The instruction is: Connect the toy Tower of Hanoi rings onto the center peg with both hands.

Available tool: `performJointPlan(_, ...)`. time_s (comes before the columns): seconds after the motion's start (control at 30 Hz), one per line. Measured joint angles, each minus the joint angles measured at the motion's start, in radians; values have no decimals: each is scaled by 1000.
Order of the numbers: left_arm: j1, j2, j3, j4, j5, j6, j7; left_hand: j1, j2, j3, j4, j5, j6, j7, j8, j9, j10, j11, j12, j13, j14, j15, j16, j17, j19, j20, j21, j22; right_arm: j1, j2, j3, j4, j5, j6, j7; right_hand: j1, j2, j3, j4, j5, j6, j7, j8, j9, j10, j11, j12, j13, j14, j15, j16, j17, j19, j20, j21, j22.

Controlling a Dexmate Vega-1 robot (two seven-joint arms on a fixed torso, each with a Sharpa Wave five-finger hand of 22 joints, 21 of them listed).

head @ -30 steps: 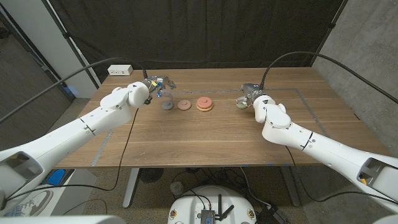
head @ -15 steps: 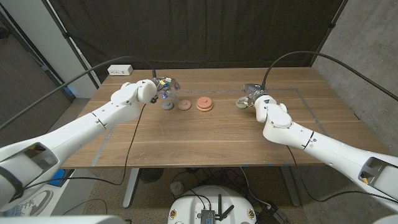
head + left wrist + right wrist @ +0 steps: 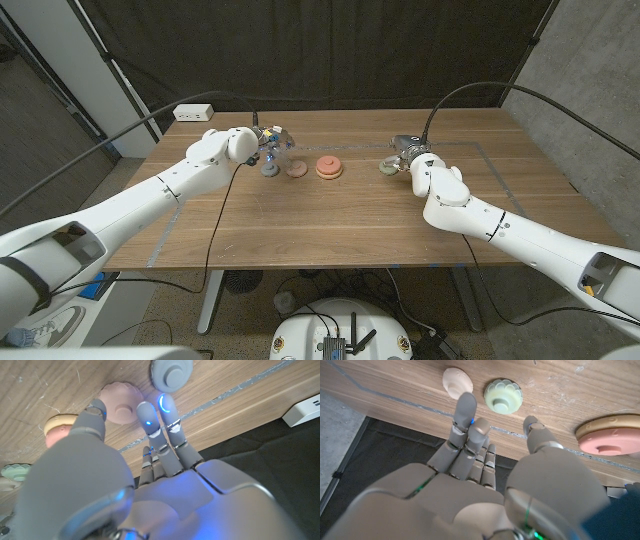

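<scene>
A grey ring (image 3: 270,169), a pink ring (image 3: 296,169) and a red ring stacked on an orange-yellow disc (image 3: 329,168) lie in a row at the table's far middle. My left hand (image 3: 266,143) hovers just behind and above the grey ring (image 3: 171,372), its fingers (image 3: 167,410) stretched toward it and holding nothing. A pale green ring (image 3: 386,167) lies right of the row, and my right hand (image 3: 402,150) is beside it, fingers apart and empty. In the right wrist view the green ring (image 3: 503,396) sits just past the fingertips (image 3: 466,406), next to a beige piece (image 3: 457,381).
A white power strip (image 3: 193,112) lies at the table's far left corner. Grey tape lines (image 3: 490,160) mark the wooden top. A black curtain hangs behind the table. Cables run from both arms across the far edge.
My left hand has moved right and down, staying just behind the grey ring. The right hand and the rings have stayed put.
</scene>
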Motion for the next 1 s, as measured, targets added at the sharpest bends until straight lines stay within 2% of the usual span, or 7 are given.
performJointPlan(0.43,-18,-25,27,50,12,-39,4,1,-9,-5,3,-12,-3,-8,12,0,-3,-8,12,-4,-9,2,5,1,0,0,0,3,5,-2,-6,0,4,-5,2,0,0,4,-4,0,5,5,0,0,9,2,0,0,-4,-4,-5,-3,0,0,0,-1)
performJointPlan(0.57,-20,-31,35,65,23,-51,14,1,-9,-8,0,-12,-2,-8,20,0,-3,-8,12,-4,-9,2,5,3,0,0,0,3,6,-5,-6,0,6,-11,4,0,0,4,-4,0,11,0,0,0,9,2,0,5,-4,-4,-5,-3,0,0,0,-1)
performJointPlan(1.0,-23,-51,49,110,37,-72,30,1,-9,-12,4,-19,-2,-9,20,0,3,-13,16,-4,-9,2,13,3,0,0,0,3,8,-10,-10,0,14,-18,7,0,0,4,-4,0,11,0,0,0,13,-2,0,5,-4,-4,-5,0,0,0,0,-1)
